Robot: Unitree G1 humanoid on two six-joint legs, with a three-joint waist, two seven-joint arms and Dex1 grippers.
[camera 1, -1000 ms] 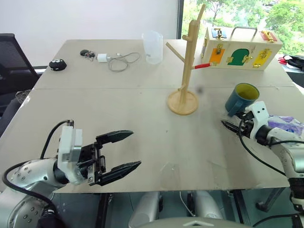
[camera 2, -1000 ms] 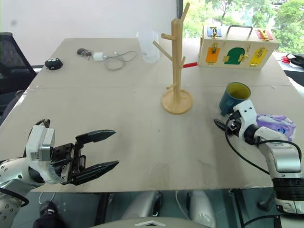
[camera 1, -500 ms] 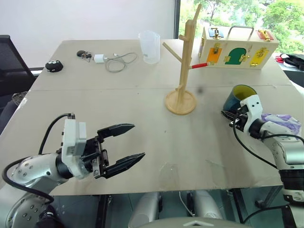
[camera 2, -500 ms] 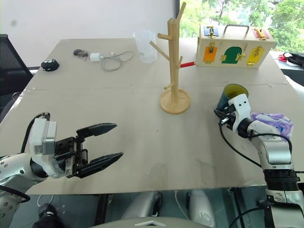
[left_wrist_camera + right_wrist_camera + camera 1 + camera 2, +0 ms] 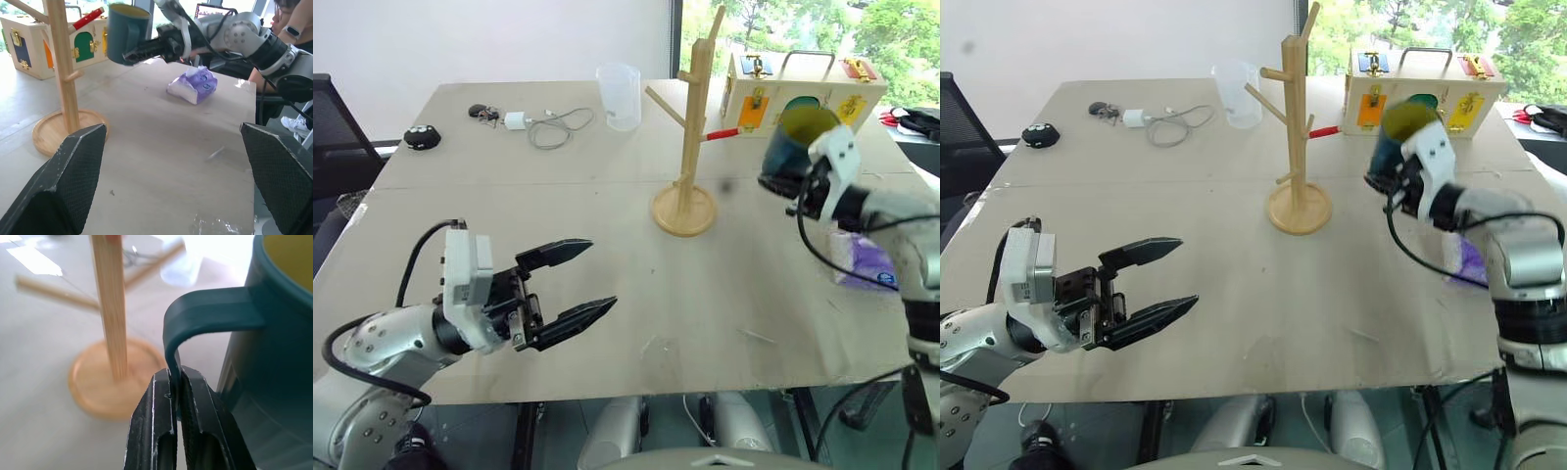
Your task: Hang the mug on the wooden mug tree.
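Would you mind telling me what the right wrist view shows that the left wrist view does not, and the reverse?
Right wrist view alone: the clear plastic cup at the back of the table.
Left wrist view alone: a purple packet on the table, the wooden latch box, and the open left end effector.
Both: the mug, the right end effector at its handle, and the wooden mug tree.

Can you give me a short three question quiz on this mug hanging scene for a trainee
1. True or false: the mug rests on the table.
2. Which part of the mug does the right gripper pinch?
A. rim
B. handle
C. base
3. Fill in: the left gripper is ____.

Key:
1. False: it is in the air beside the wooden mug tree.
2. B: the fingers are clamped on the lower handle.
3. Open, holding nothing, well above the near table.
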